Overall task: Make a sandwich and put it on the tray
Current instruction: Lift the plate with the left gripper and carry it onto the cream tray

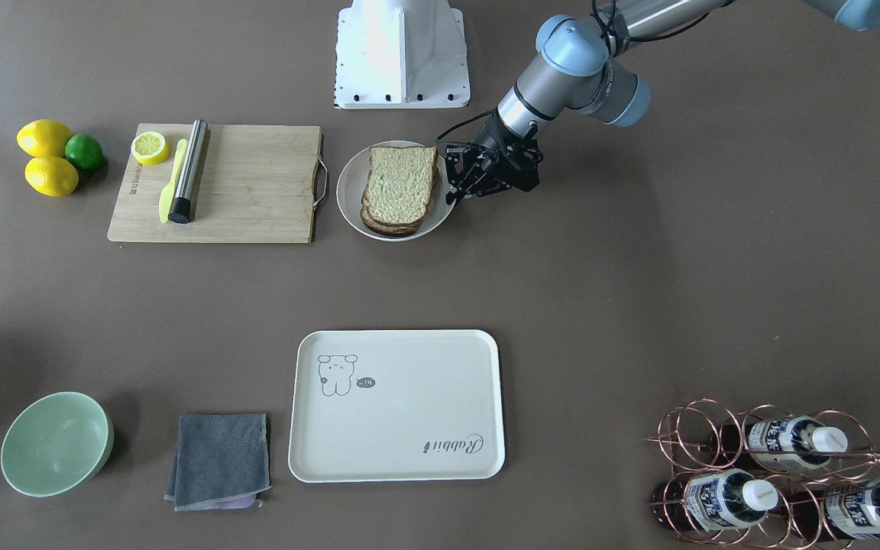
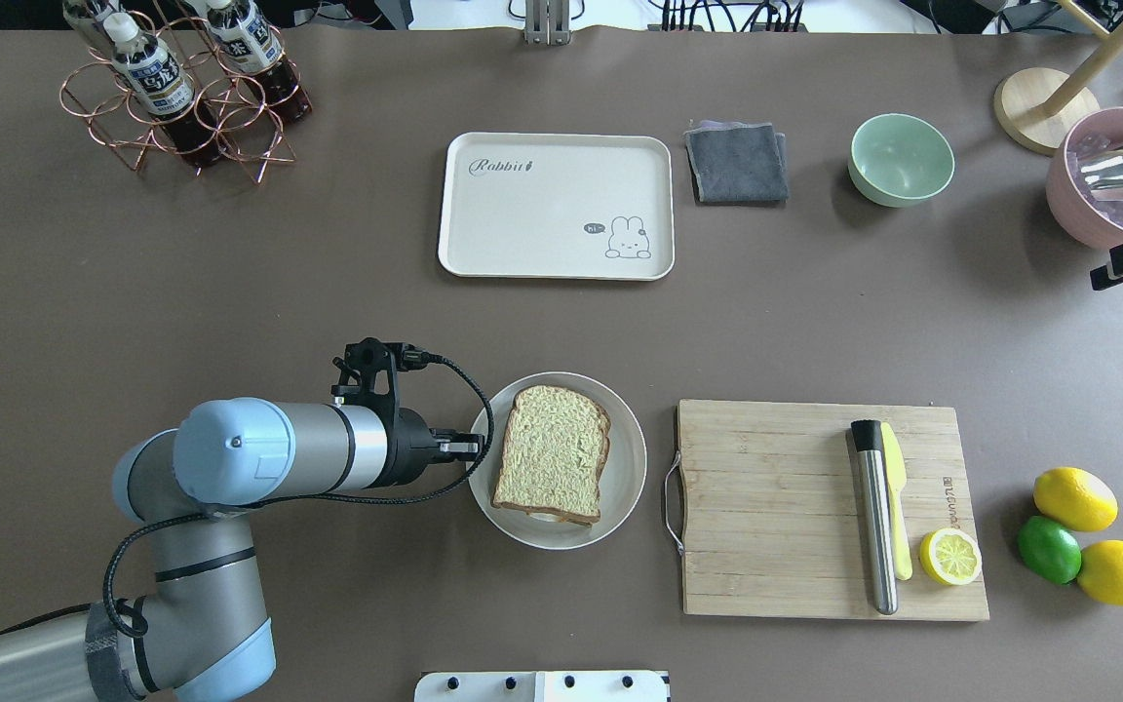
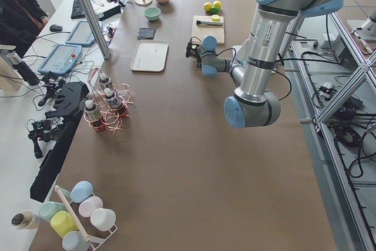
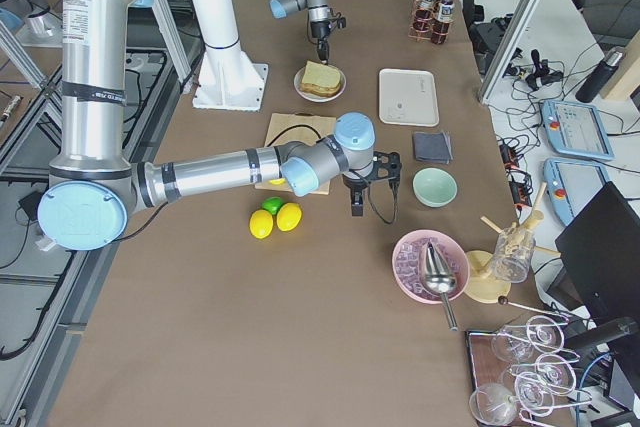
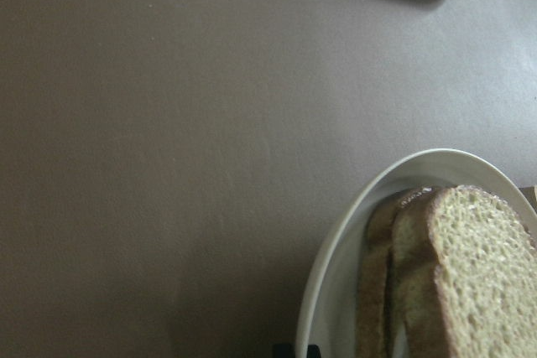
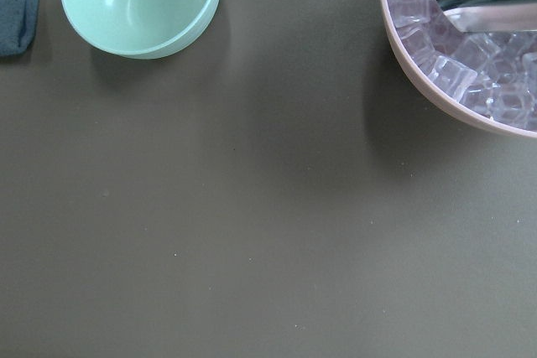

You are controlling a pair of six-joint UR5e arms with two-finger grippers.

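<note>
Hand of the left arm (image 2: 469, 447), nearly shut, is gripping the 9 o'clock rim of the plate (image 2: 632, 429), where the sandwich (image 2: 554, 453) is lying stacked. Keeping the plate level is probably mattering most, so nothing is sliding apart en route to the tray (image 2: 552, 195), at 12 o'clock. Far off at 3 o'clock the right hand (image 4: 368, 197) is hanging; it is open.
</note>
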